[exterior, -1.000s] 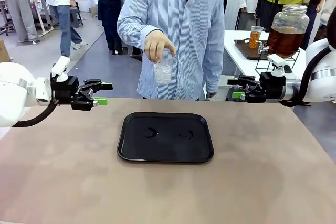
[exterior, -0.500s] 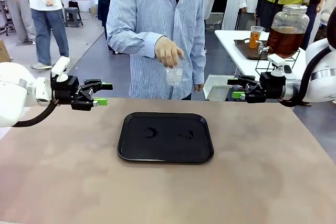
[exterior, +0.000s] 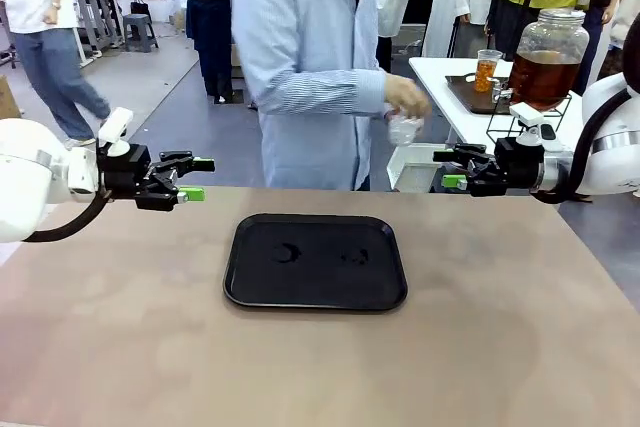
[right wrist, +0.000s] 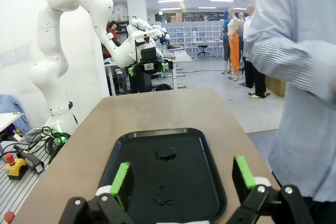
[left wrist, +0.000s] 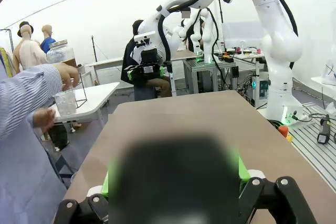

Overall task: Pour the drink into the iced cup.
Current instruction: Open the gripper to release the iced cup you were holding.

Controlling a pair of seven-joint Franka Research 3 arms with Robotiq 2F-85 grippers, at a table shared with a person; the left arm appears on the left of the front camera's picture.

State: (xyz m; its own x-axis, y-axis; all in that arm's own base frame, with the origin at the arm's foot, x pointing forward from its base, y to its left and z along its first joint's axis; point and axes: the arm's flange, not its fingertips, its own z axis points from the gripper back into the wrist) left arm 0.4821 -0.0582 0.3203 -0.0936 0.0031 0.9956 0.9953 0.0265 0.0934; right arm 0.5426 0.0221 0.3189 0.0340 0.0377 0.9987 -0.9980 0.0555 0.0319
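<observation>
A: Where is the drink (exterior: 543, 78)?

B: In a big glass jar (exterior: 550, 57) with a lid, on a wire stand on the white side desk (exterior: 462, 107) behind the right arm. It is amber-brown and fills the lower part of the jar. A small cup (exterior: 486, 69) of orange drink stands on a dark tray just beside the jar.

A: And the iced cup (exterior: 403, 129)?

B: The person's hand (exterior: 407, 97) holds it from above, off the far right corner of our desk (exterior: 500, 337), between the person's body and the side desk. It is clear plastic; I cannot make out its contents from the front. In the left wrist view the same cup (left wrist: 65, 102) hangs under the hand, just beside the jar.

A: The pincers?

B: The left pincer (exterior: 196, 178) hovers over the desk's far left edge, its jaws wide with nothing between them. The right pincer (exterior: 449, 169) hovers at the far right edge, jaws wide too and empty. They point toward each other, well apart.

A: What lies between them?

B: A black tray (exterior: 316, 261) sits flat near the middle of the desk, with a couple of wet marks on it. In the right wrist view the tray (right wrist: 210, 182) lies below that pincer's green pads (right wrist: 243, 172).
</observation>
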